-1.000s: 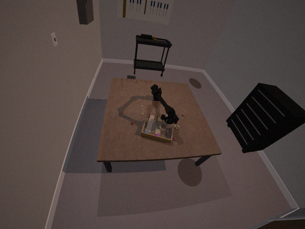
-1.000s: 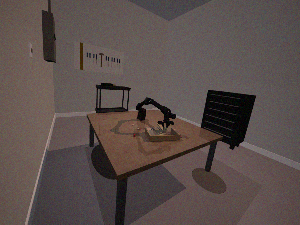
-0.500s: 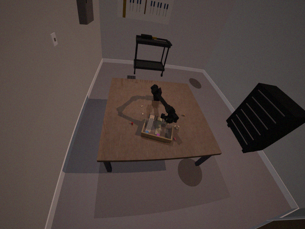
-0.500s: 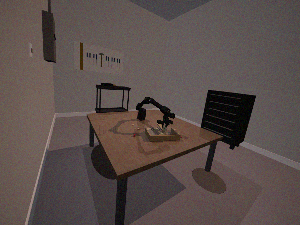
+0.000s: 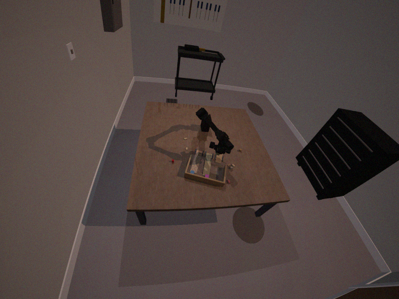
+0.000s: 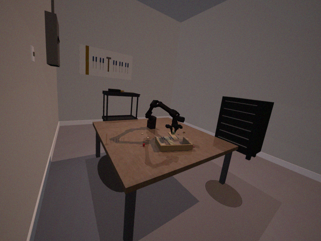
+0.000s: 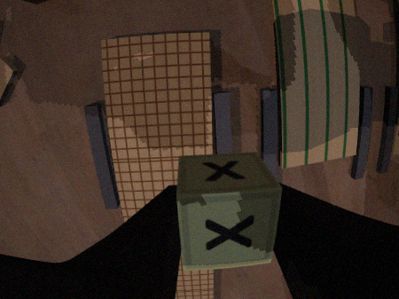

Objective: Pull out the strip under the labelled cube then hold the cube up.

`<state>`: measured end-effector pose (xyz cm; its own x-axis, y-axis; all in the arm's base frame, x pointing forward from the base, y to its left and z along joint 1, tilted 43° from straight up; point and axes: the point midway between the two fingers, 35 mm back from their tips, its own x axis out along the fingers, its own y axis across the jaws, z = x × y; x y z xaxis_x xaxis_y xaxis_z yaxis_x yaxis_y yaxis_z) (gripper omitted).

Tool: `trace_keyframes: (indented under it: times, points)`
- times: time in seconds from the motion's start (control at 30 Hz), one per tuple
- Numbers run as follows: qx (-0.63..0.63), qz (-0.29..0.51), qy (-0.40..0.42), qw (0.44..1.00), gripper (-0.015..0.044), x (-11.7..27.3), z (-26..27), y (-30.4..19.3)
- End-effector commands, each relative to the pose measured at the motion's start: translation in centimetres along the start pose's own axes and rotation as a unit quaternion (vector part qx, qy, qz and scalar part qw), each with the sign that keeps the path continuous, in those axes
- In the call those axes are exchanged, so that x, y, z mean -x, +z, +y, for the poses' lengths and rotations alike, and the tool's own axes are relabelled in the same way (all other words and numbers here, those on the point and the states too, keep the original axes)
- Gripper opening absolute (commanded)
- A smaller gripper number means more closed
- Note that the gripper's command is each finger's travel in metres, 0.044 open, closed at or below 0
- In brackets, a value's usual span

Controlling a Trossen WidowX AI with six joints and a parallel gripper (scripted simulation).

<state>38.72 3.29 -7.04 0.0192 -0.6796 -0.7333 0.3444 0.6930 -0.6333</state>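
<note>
My gripper is shut on the pale green cube with black X labels. The cube sits between the dark fingertips and appears raised above the strip with a brown grid, over that strip's right edge in the wrist view. The grid strip lies flat between dark blue rails, its far end uncovered; the cube and fingers hide part of its near length. A green-striped strip lies to its right in the wrist view, reaching into the tray. The cube is too small to make out clearly in the top view.
A shallow wooden tray stands in front of the arm. Dark blue rails flank the grid strip. A small red block lies left of the tray. Pale blocks lie right of it.
</note>
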Motion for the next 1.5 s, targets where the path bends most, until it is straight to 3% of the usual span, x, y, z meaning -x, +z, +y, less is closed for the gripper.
trace_keyframes:
  times: [0.0, 0.83, 1.13, 1.47]
  points:
    - [-0.004, -0.001, 0.004, 1.0, 0.0, 0.5, -0.3, -0.3]
    - [-0.002, 0.001, 0.003, 1.0, 0.0, 0.4, -4.4, -7.5]
    - [-0.002, 0.001, 0.004, 1.0, 0.0, 3.8, -4.5, -7.7]
    - [-0.002, 0.001, 0.004, 1.0, 0.0, 4.0, -4.5, -7.7]
